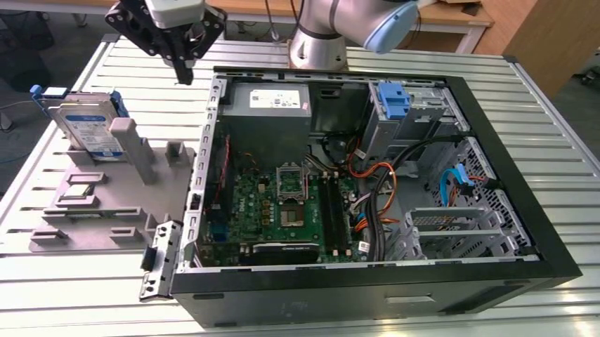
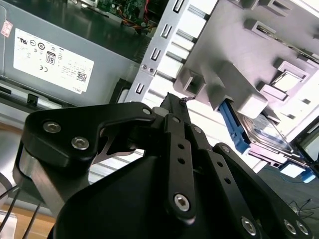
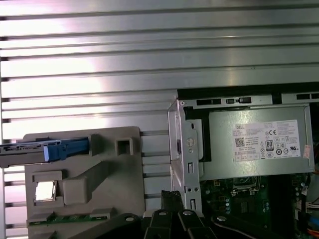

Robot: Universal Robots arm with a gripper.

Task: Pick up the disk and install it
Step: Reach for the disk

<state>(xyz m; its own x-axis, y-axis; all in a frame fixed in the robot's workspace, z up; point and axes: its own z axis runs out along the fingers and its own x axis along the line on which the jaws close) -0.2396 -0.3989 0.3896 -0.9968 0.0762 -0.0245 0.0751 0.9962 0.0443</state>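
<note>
One disk [image 1: 89,130] stands on edge in the grey fixture [image 1: 122,207] on the worktop [image 1: 56,281], well apart from my gripper [image 1: 184,72], which hovers empty, fingers pinched together, near the PC case [image 1: 328,302] rim. Risk imo: going down closed could topple it.

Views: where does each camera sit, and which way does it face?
Exterior view: above the table, looking down at the open case and disk; arm and gripper show.
First wrist view: on the arm, looking down past the gripper.
Second wrist view: behind the gripper, looking along it.
Both wrist views share the disk and power supply.
</note>
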